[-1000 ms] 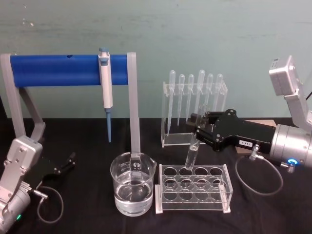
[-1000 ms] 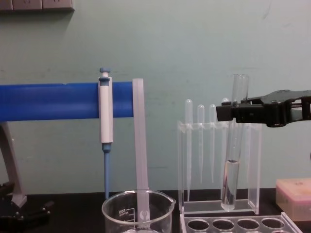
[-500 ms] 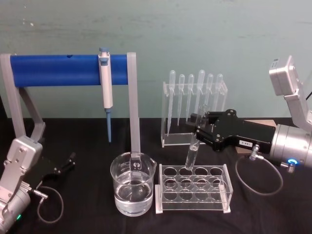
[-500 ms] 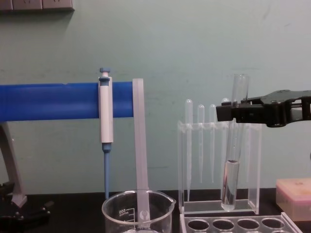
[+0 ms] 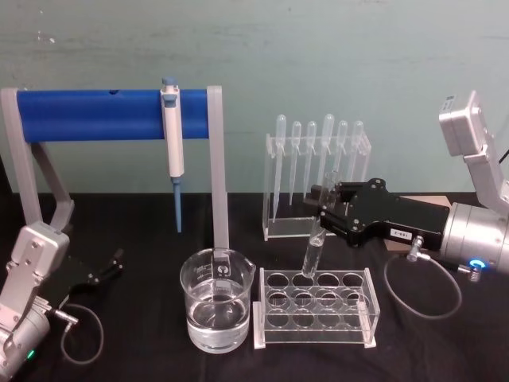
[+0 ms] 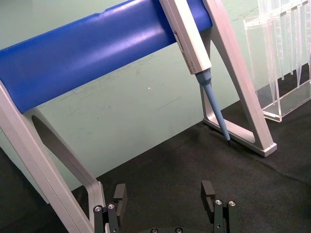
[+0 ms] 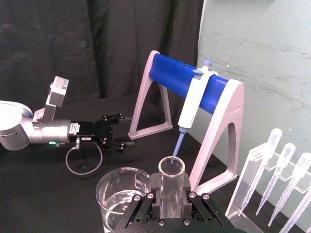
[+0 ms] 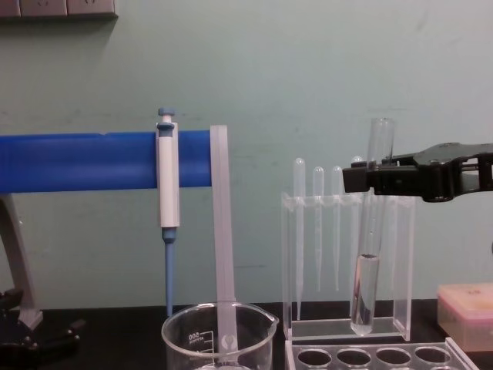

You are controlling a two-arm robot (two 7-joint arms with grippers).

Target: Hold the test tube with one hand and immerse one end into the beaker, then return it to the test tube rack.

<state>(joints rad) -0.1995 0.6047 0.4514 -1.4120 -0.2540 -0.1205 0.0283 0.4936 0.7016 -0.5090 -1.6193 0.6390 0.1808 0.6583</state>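
Black cloth covers the table (image 5: 445,350) below a pale green wall. Reaching in from the right, the right gripper (image 5: 322,208) has its jaws clamped on the test tube (image 5: 312,253), which hangs slightly tilted just over the clear rack (image 5: 315,333), beside the water-filled beaker (image 5: 216,310). The left gripper (image 6: 164,191) sits low at the left, its 2 fingers spread apart and empty

The black two-fingered right gripper (image 5: 324,208), on its silver cylindrical wrist (image 5: 475,235) (blue ring light glowing), reaches in level from the right, fingers clamped on the clear glass test tube (image 5: 312,251). The black left gripper (image 5: 114,265) rests parked low at the left, fingers spread apart.
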